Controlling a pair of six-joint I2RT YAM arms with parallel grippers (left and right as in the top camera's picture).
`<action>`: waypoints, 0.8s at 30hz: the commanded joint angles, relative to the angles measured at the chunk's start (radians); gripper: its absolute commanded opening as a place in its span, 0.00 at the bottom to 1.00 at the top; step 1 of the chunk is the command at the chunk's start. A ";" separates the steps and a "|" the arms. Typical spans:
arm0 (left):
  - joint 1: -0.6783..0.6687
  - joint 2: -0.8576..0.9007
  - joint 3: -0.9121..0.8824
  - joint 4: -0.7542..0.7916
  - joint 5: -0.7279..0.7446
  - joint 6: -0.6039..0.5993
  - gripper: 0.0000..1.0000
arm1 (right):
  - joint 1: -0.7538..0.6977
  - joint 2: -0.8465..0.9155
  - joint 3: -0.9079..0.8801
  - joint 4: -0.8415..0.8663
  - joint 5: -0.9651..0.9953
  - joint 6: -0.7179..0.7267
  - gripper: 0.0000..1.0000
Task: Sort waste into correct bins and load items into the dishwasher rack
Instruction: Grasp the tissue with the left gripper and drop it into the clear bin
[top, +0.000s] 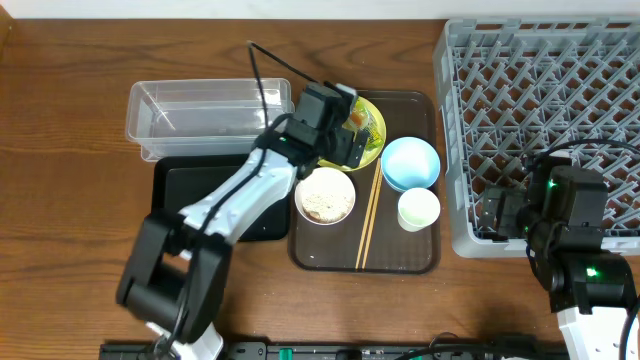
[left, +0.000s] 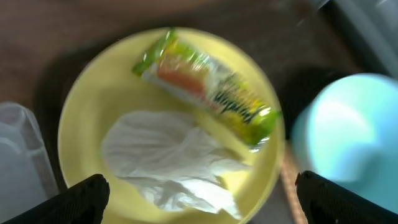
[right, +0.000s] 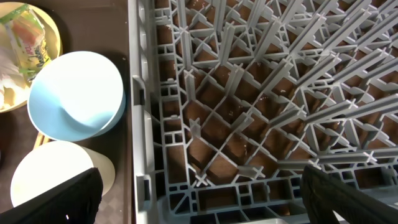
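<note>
My left gripper (left: 199, 202) is open above the yellow plate (left: 87, 112), which holds a green-yellow snack wrapper (left: 208, 87) and crumpled white tissue (left: 168, 162). Overhead, the arm hides most of the plate (top: 372, 125). The white bowl (top: 325, 195) holds rice scraps. The light blue bowl (top: 410, 163), small white cup (top: 418, 209) and chopsticks (top: 370, 215) lie on the brown tray (top: 400, 258). The clear tub (top: 190, 112) and black tray (top: 180, 185) are to the left. My right gripper (right: 199, 199) is open over the near left corner of the grey dishwasher rack (right: 261, 93).
The dishwasher rack (top: 540, 120) fills the right side of the table. The right wrist view also shows the light blue bowl (right: 78, 93) and white cup (right: 46, 177) just left of the rack wall. Bare wooden table lies at the far left.
</note>
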 joint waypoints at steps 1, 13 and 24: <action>0.004 0.051 0.010 0.005 -0.069 0.014 0.98 | 0.017 -0.004 0.023 -0.001 -0.016 0.010 0.99; 0.003 0.153 0.010 0.040 -0.067 0.013 0.68 | 0.017 -0.005 0.023 -0.005 -0.033 0.010 0.99; 0.009 0.071 0.010 0.033 -0.068 0.013 0.06 | 0.017 -0.005 0.023 -0.005 -0.032 0.010 0.99</action>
